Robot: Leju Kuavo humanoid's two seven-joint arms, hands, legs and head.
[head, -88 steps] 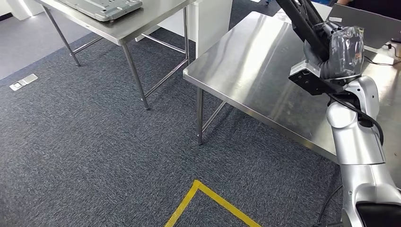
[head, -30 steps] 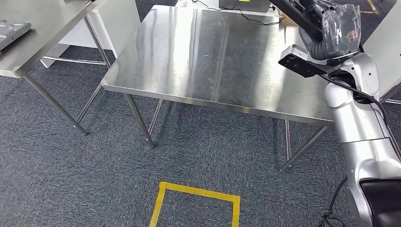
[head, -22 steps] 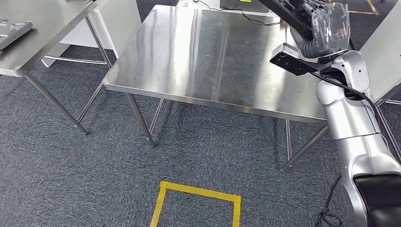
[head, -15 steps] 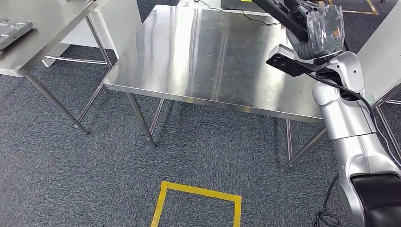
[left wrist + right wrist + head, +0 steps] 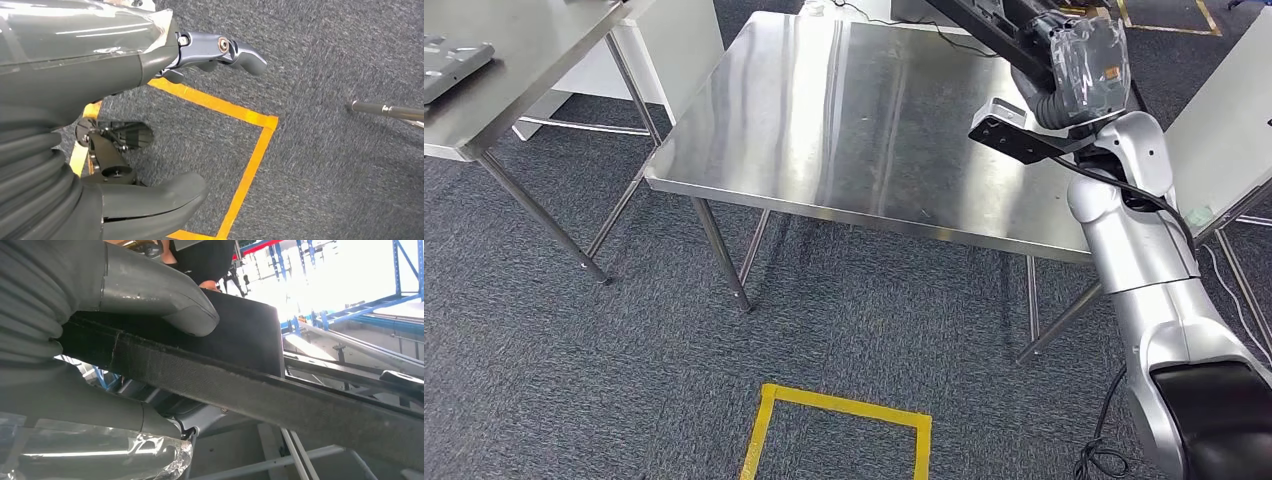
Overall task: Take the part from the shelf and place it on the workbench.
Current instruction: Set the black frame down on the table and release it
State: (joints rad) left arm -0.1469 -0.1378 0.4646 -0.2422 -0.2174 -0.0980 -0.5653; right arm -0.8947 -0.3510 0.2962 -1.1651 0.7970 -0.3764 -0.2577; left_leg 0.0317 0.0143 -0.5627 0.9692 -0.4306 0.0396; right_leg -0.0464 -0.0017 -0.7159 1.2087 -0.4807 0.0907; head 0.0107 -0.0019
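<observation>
1. Grey carpet with a yellow taped square [image 5: 839, 430] lies below you, and the steel workbench [image 5: 844, 120] stands straight ahead, its top bare and reflective.
2. Your right hand [image 5: 1079, 65] is raised over the workbench's far right corner. In the right wrist view its thumb [image 5: 150, 295] presses on a long black part [image 5: 260, 395], so it is gripping that piece.
3. The part runs out beyond the hand, up and away over the bench; its far end is cut off by the frame, so I can't judge its full length.
4. Lower the part flat, keep it level, and release only when it rests on steel, well in from the edge.
5. Your left hand [image 5: 125, 100] hangs over the carpet, fingers apart, holding nothing.
</observation>
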